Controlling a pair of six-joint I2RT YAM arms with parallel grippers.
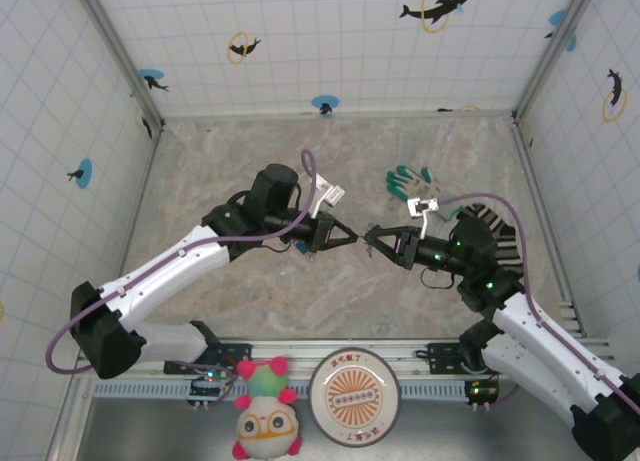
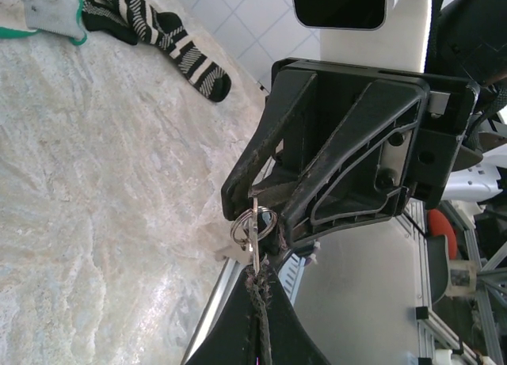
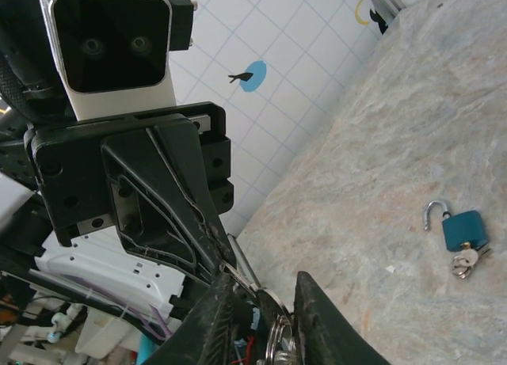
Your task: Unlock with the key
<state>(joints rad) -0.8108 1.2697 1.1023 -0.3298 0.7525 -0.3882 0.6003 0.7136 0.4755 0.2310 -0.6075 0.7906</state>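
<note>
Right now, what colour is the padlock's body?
Blue; the padlock shows best in the right wrist view.

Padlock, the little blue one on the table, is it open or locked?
Open, it looks like: on the blue padlock the silver shackle has one end swung free of the body.

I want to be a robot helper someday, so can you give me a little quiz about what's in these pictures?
1. True or false: the blue padlock has its shackle open.
2. What sits between the tips of the left hand and the right hand? A a key ring, B a sock, C a plate.
3. Fill in: the white glove has ___ fingers.
Key: 1 true; 2 A; 3 green.
</note>
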